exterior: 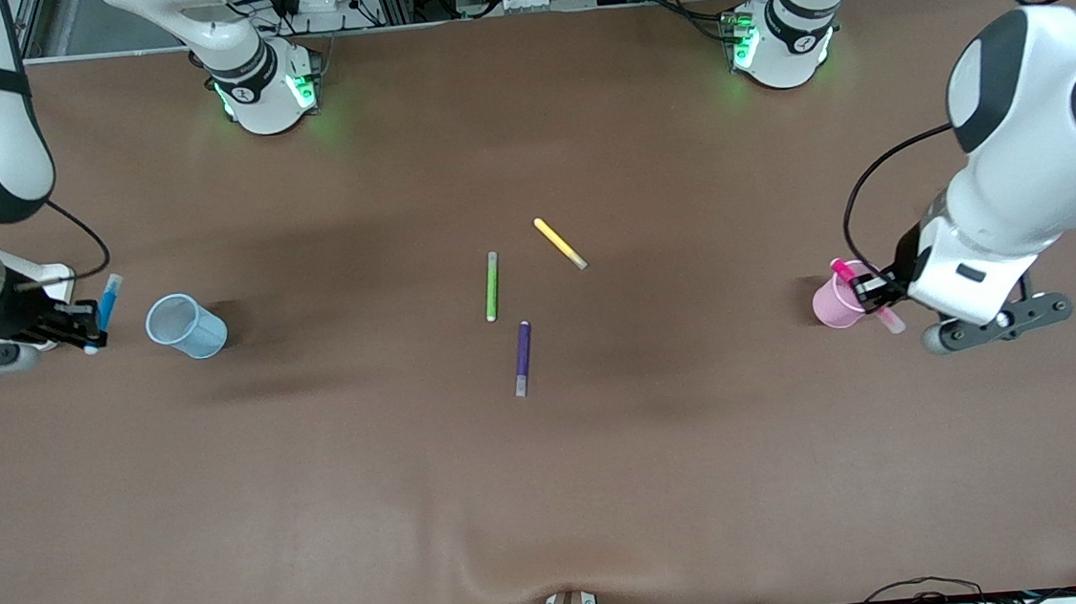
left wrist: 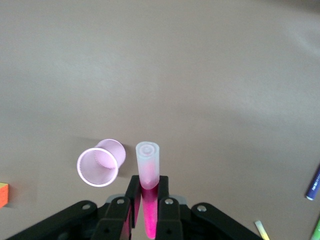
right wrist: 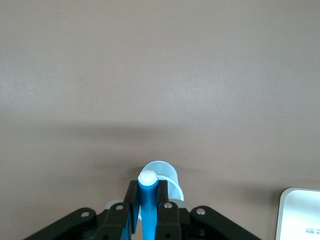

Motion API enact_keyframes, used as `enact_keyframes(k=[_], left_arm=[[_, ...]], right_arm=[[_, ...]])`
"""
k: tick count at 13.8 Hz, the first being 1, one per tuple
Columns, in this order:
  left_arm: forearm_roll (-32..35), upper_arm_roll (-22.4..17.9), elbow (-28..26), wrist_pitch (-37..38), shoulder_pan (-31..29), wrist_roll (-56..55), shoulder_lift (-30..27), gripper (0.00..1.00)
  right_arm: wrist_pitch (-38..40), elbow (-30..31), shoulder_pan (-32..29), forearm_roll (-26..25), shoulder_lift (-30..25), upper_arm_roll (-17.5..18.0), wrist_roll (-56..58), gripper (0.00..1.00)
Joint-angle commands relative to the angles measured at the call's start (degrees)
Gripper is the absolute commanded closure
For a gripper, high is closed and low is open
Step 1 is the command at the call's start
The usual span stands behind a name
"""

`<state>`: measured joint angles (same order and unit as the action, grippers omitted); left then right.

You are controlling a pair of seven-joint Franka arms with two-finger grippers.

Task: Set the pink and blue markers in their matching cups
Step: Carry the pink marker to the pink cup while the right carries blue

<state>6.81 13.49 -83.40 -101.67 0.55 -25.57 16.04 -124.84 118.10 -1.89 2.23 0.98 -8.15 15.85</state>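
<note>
Front view: left gripper fingers clamp pink marker over pink cup; right gripper fingers clamp blue marker beside blue cup.

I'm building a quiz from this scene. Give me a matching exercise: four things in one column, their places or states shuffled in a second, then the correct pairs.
Things:
1. pink marker
2. blue marker
3. purple marker
4. blue cup

Places or states:
A. lying on the table, nearest the front camera of the three loose markers
B. held in the right gripper
C. standing on the table toward the right arm's end, nothing in it
D. held in the left gripper, beside the pink cup

Pairs: 1-D, 2-B, 3-A, 4-C
</note>
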Motion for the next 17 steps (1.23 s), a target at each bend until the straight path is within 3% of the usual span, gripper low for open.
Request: enact_keyframes(k=[1, 7, 14, 17], left_arm=[[2.3, 0.3, -11.9, -6.9, -1.8, 1.2, -8.2, 1.0], [3.3, 0.4, -30.0, -24.9, -5.8, 2.7, -16.7, 1.0], [3.4, 0.3, -43.4, -40.2, -9.7, 4.5, -17.0, 1.0], [4.5, 0.5, -47.2, -42.3, -11.7, 4.5, -17.0, 1.0]], right_arm=[[-12.3, 10.5, -0.3, 0.1, -5.3, 1.2, 4.5, 1.0], [-31.8, 18.9, 0.0, 0.1, -2.9, 1.2, 8.7, 1.0], [-39.6, 22.9, 0.7, 0.2, 0.7, 1.4, 8.4, 1.0], [-44.3, 25.8, 1.6, 0.2, 0.8, 1.4, 8.3, 1.0]])
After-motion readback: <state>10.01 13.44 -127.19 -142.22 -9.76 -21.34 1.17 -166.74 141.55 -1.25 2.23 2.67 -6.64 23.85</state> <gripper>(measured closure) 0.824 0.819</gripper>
